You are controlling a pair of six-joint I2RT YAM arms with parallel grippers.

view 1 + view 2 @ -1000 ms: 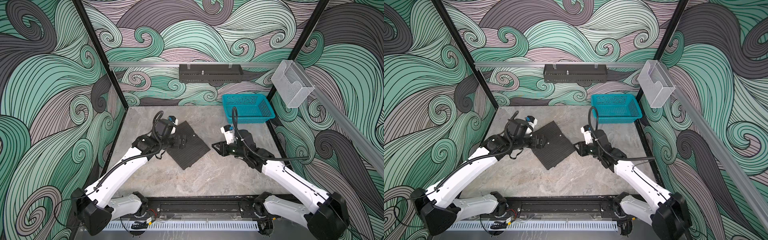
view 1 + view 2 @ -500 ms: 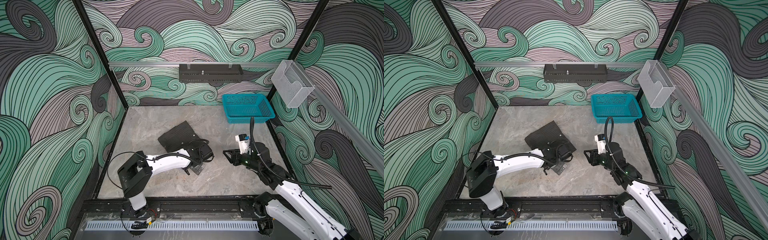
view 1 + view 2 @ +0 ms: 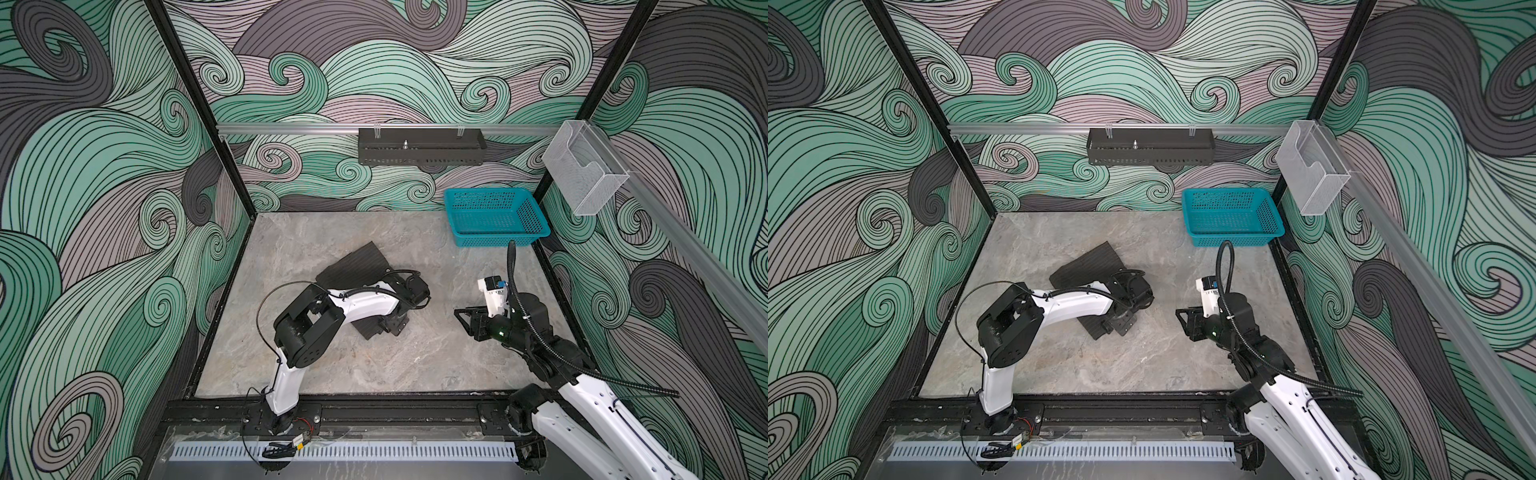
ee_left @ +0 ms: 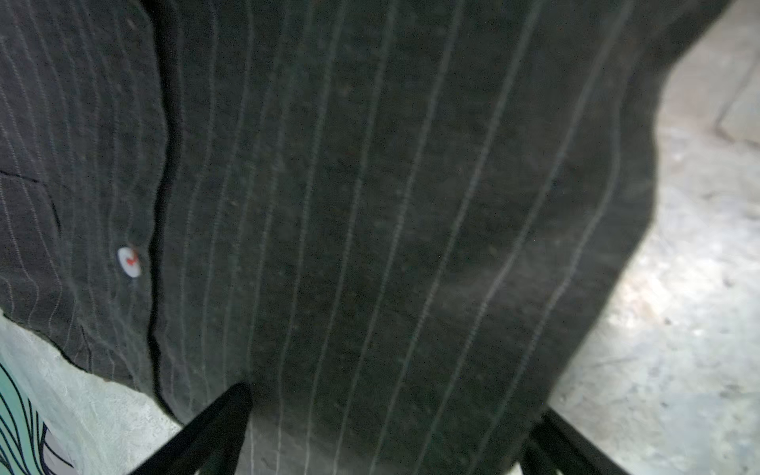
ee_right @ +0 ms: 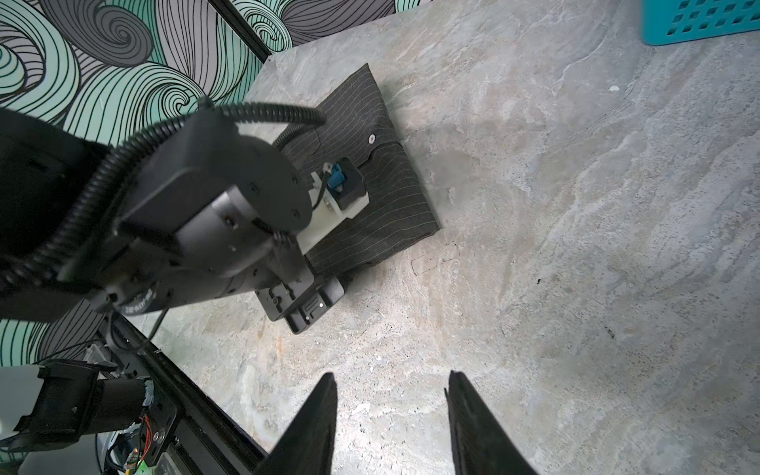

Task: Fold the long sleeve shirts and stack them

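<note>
Black left gripper [image 4: 395, 403], jaws spread wide over the near edge of the folded pinstripe shirt [image 3: 357, 266] lying flat on the grey table [image 3: 415, 365]; right gripper [image 5: 390, 375] half-parted, empty, well apart; fold apparently done, so next: move further in over the shirt.

Beneath the left gripper [image 4: 390, 423], the shirt [image 4: 370, 205] is shown charcoal with pale pinstripes, its button [image 4: 129, 262] white with red thread. The basket [image 3: 498, 240] is rendered teal.
</note>
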